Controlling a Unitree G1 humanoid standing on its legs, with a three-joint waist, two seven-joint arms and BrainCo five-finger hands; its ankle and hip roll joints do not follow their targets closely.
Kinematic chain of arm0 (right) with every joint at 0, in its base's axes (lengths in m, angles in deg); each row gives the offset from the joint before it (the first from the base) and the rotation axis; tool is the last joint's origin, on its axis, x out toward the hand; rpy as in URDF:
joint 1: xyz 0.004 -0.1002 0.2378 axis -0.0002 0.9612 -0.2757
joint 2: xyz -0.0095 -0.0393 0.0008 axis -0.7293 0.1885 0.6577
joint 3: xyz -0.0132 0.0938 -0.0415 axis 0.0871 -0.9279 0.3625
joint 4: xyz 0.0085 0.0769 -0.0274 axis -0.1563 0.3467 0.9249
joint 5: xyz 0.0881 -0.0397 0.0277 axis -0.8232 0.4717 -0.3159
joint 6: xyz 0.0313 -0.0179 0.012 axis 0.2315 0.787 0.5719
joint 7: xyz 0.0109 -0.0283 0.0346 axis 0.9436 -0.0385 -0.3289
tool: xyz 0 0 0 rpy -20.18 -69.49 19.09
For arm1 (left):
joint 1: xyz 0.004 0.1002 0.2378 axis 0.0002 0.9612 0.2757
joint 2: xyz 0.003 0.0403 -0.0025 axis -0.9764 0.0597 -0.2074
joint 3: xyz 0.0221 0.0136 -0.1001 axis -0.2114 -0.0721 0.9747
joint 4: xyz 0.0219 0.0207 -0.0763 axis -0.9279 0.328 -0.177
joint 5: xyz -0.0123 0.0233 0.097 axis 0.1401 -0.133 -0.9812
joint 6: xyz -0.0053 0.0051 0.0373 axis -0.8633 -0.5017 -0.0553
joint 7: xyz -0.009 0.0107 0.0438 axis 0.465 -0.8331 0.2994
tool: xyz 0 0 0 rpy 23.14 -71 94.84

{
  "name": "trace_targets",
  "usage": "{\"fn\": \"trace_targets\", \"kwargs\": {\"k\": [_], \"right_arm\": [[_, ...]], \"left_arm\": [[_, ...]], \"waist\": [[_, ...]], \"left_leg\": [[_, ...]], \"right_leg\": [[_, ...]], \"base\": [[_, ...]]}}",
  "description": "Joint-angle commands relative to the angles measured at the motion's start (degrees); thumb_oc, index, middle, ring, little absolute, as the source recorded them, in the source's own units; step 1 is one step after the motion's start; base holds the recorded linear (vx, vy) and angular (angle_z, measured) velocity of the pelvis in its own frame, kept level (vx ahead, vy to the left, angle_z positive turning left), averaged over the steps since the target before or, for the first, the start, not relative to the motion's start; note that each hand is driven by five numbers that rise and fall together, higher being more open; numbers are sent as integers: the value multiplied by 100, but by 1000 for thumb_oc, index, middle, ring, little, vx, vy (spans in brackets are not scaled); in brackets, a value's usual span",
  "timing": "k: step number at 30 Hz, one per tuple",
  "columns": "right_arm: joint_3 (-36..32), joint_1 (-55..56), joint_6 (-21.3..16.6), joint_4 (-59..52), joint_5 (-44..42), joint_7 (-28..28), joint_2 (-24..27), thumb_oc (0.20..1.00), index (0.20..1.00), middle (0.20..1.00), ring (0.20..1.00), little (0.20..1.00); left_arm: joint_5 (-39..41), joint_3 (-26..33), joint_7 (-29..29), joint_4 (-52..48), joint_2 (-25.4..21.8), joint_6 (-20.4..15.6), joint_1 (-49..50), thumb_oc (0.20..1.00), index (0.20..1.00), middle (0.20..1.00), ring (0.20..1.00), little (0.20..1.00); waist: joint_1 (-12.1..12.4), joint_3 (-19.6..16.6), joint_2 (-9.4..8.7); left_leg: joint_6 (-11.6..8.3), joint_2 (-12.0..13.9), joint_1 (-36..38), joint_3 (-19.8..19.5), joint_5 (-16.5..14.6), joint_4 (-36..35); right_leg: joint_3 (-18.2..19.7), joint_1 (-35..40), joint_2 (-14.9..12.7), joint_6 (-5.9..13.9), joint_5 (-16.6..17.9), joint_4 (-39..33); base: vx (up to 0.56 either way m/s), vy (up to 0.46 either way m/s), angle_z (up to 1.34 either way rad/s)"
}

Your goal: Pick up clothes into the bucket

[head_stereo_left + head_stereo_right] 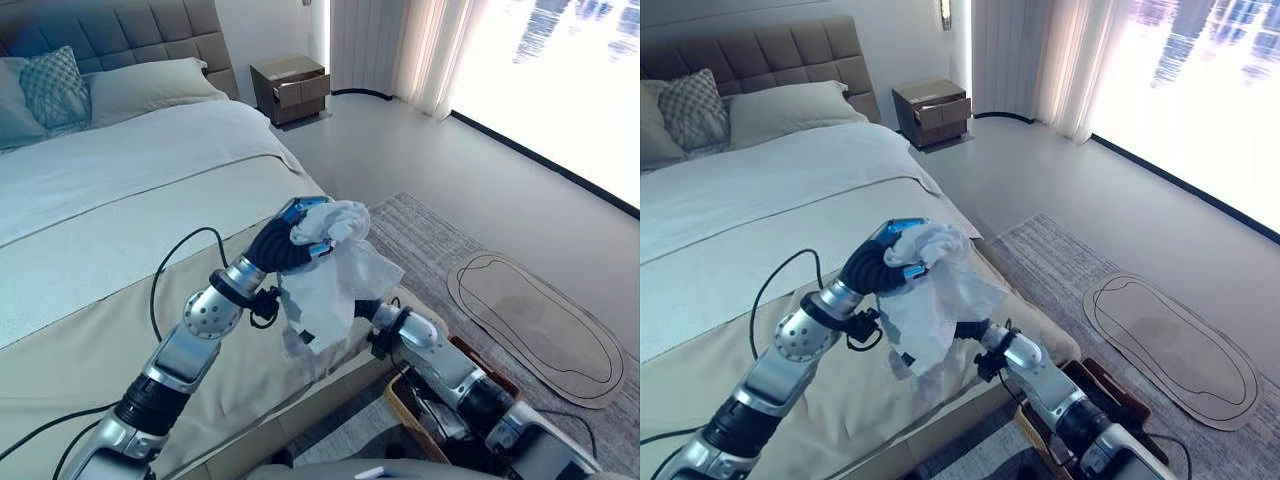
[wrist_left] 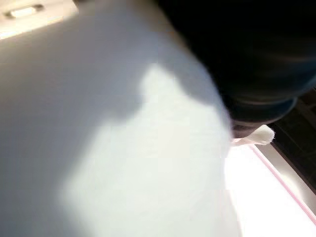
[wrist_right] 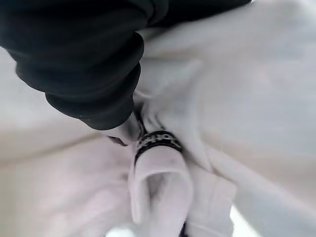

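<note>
Bedroom, beige bed point(image 1: 90, 330) beside a grey rug point(image 1: 430, 235). Left hand point(image 1: 285, 240) is raised above the bed's foot corner, fingers curled round a bunched white garment point(image 1: 325, 275) that hangs below it. Right hand point(image 1: 970, 330) is buried in the cloth's lower folds; finger state cannot be told. Wicker bucket point(image 1: 400, 405) sits on the floor by that corner.

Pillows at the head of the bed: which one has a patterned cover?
The smaller patterned pillow, the one farther to the robot's left, with a diamond-textured cover. The larger pillow beside it is plain and pale.
</note>
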Motion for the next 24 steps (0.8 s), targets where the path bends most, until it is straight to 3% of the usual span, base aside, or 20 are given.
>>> {"fn": "trace_targets", "kwargs": {"k": [1, 11, 13, 17, 21, 24], "right_arm": [[-452, -32, -172, 6, -382, 55, -161, 200, 200, 200, 200, 200], [-1300, 959, -250, -106, -844, 232, -236, 200, 200, 200, 200, 200], [-1611, 1167, -292, -179, -978, 302, -242, 200, 200, 200, 200, 200], [-1912, 1330, -325, -246, -1107, 384, -252, 200, 200, 200, 200, 200], [-2314, 1459, -449, -234, -1554, 537, -415, 200, 200, 200, 200, 200], [-2421, 1479, -509, -220, -1744, 599, -509, 200, 200, 200, 200, 200]], "left_arm": [[67, 524, 157, -96, -5, -309, -120, 200, 200, 200, 200, 200], [-232, 1145, 507, 295, 124, -259, 610, 200, 200, 200, 200, 200], [-515, 1217, 677, 681, 264, -193, 823, 1000, 1000, 1000, 1000, 1000], [-572, 1280, 787, 994, 413, -142, 1021, 1000, 1000, 1000, 1000, 1000], [-68, 1195, 724, 1649, 728, -91, 1255, 1000, 1000, 1000, 1000, 1000], [-336, 1036, 825, 2056, 773, 7, 1244, 1000, 1000, 1000, 1000, 1000]], "waist": [[127, -145, -237], [8, -175, -245], [-29, -176, -255], [-40, -177, -266], [-73, -180, -273], [-81, -170, -268]], "left_leg": [[267, -282, -74, -28, -91, 1], [265, -258, -31, 27, -115, -1], [264, -253, -33, 48, -118, 6], [269, -258, -27, 64, -117, 0], [280, -258, -33, 89, -123, 20], [282, -262, -37, 81, -122, 26]], "right_leg": [[-111, -248, 36, 43, 28, 350], [-79, -241, 63, 41, 33, 333], [-67, -246, 67, 38, 36, 331], [-41, -243, 72, 40, 52, 318], [-23, -262, 66, 42, 66, 329], [-9, -265, 65, 40, 62, 352]], "base": [[0, 0, 0], [4, 0, -1], [0, 0, 0], [-5, -2, -2], [-14, -5, -4], [0, 0, 0]]}}
